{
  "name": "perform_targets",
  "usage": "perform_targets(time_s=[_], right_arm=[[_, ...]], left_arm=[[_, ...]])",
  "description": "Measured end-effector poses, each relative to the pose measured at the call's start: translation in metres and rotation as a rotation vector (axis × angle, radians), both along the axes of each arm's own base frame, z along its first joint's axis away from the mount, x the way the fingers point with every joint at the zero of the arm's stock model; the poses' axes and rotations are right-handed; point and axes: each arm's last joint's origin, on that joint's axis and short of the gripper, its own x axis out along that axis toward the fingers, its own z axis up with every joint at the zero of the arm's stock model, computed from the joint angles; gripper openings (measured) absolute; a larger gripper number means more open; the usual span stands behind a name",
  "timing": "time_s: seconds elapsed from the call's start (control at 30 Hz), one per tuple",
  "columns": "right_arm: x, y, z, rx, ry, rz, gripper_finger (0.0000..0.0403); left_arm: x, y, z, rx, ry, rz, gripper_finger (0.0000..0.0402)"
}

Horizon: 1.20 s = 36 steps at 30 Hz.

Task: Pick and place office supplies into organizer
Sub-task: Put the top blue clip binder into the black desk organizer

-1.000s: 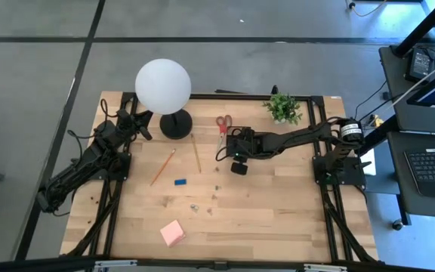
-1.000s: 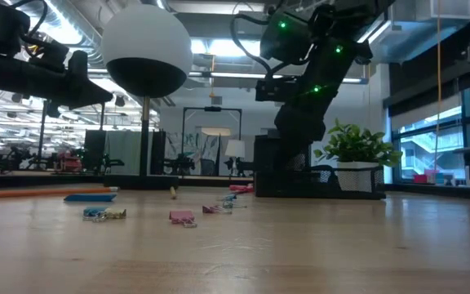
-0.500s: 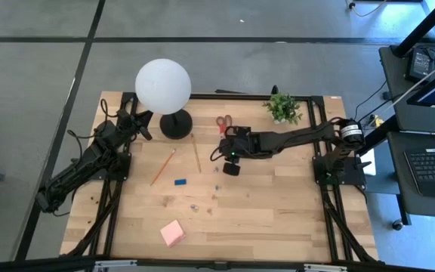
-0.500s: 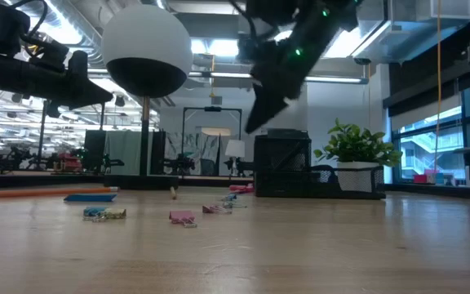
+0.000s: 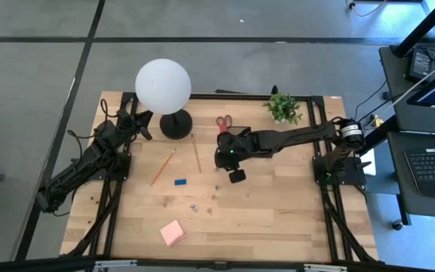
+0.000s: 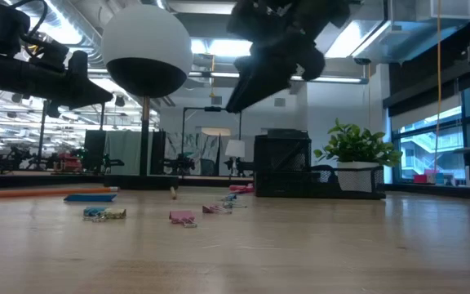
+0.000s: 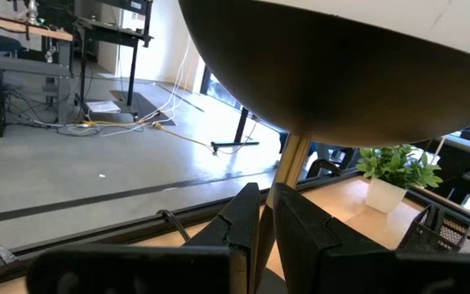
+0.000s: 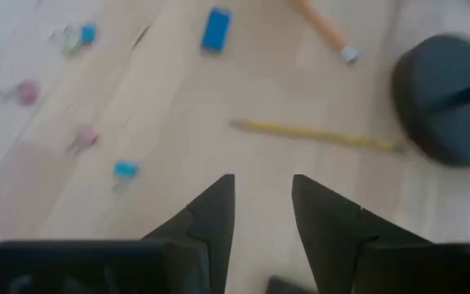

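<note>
Organizer (image 6: 282,167), a black box, stands near the bench's far edge, just beside the potted plant (image 6: 356,147). From table height its inside cannot be seen, and from above the right arm covers most of it, so what it holds cannot be told.

Every supply in sight lies loose on the bench (image 5: 278,219). The red-handled scissors (image 5: 223,122) lie near the far edge, between the lamp base (image 5: 176,125) and the plant. The yellow pencil (image 5: 196,153) and the orange pencil (image 5: 163,166) lie toward the middle, apart from each other. The blue eraser (image 5: 180,181) is just in front of them, and the small clips (image 5: 195,205) are scattered nearer the front. The pink sticky-note pad (image 5: 172,233) sits close to the front edge.

The right gripper (image 8: 261,184) hangs above the middle of the bench. Its fingers (image 8: 215,214) stand apart with nothing between them, and it looks down on the yellow pencil, the eraser and the clips. The left gripper (image 7: 261,214) waits by the far left corner under the white globe lamp (image 5: 163,85), its fingers drawn almost together on nothing.

A second ago the right gripper hung directly over the organizer and hid the box from the low camera. It has since swung away toward the bench's middle, so the box shows in full. The left arm and all the supplies are where they were.
</note>
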Motion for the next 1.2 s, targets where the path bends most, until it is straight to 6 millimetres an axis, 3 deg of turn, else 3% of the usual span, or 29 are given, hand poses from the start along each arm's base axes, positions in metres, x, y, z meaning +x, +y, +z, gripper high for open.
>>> perform_targets(time_s=[0.2,0.53,0.83,1.2], right_arm=[[0.006,-0.009,0.001,0.000,-0.057,-0.021,0.0129],[0.022,-0.009,-0.038,0.019,0.005,-0.031,0.0129],[0.022,-0.009,-0.040,-0.029,0.011,0.013,0.0132],[0.023,-0.008,-0.040,0.018,0.001,0.033,0.0222]], left_arm=[[0.000,0.000,0.000,0.000,0.000,0.000,0.0033],[0.000,0.000,0.000,0.000,0.000,0.000,0.0033],[0.000,0.000,0.000,0.000,0.000,0.000,0.0033],[0.000,0.000,0.000,0.000,0.000,0.000,0.0033]])
